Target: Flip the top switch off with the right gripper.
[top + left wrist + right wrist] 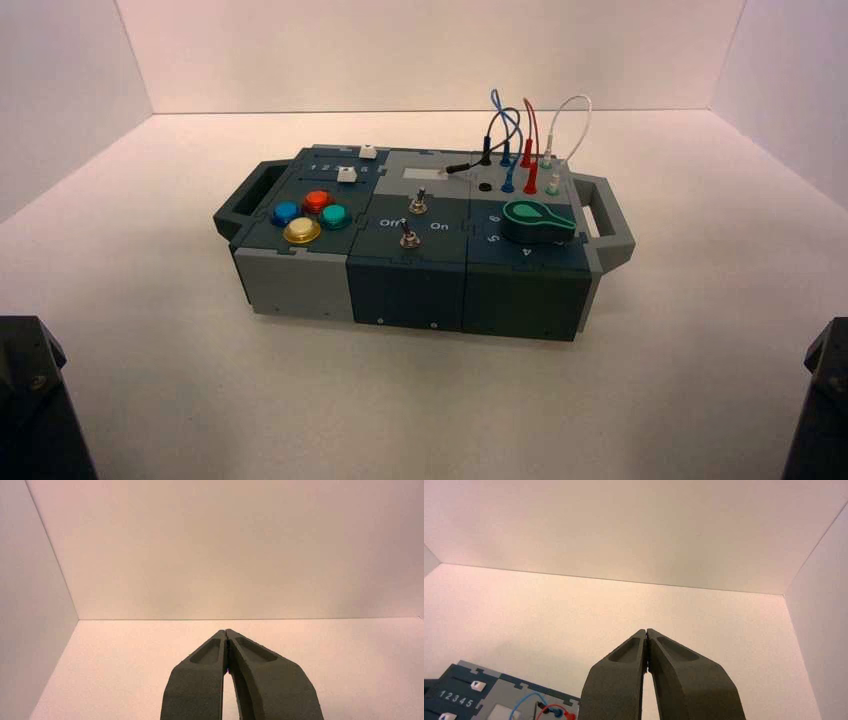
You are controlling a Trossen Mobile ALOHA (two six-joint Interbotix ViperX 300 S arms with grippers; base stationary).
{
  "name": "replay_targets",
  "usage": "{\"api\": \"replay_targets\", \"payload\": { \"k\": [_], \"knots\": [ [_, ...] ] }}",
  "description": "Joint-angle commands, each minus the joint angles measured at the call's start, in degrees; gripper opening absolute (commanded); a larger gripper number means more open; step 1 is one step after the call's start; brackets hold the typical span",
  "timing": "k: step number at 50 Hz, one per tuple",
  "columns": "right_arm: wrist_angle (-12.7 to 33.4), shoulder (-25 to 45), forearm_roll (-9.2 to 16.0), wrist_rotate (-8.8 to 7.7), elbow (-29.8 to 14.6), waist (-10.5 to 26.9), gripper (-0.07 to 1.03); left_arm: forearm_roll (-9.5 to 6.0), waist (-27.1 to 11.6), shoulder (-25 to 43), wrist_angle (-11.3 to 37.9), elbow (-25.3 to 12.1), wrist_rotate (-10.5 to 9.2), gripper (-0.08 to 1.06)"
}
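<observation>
Right gripper (647, 630), fingertips pressed together, is held at the near right; the top switch (418, 203) is set far and left of it.

Four buttons (317, 201), two sliders (346, 175), two switches (418, 205), one knob (538, 221).

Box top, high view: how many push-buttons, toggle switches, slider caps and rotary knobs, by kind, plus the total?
Push-buttons: 4
Toggle switches: 2
White slider caps: 2
Teal rotary knob: 1
Total: 9
</observation>
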Motion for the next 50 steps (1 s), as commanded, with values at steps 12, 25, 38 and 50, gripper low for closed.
{"api": "replay_targets", "payload": {
  "k": [12, 25, 38, 50],
  "knots": [
    [-0.26, -0.26, 0.09, 0.09, -1.58, 0.09, -0.02, 0.18, -0.09, -0.26, 0.09, -1.32, 0.18, -0.03],
    [0.88, 0.09, 0.53, 0.70, -1.41, 0.35, -0.02, 0.26, -0.79, 1.76, 12.04, -4.83, 0.18, -0.03],
    [12.48, 3.34, 3.16, 0.79, -5.36, 5.19, -0.02, -0.18, -4.13, 6.86, 32.70, -7.91, 0.09, -0.03],
    [24.35, 11.25, 9.84, 1.05, -10.46, 15.03, -0.02, -0.44, -5.01, 10.81, 40.96, -7.56, 0.09, -0.03]
  ]
}}
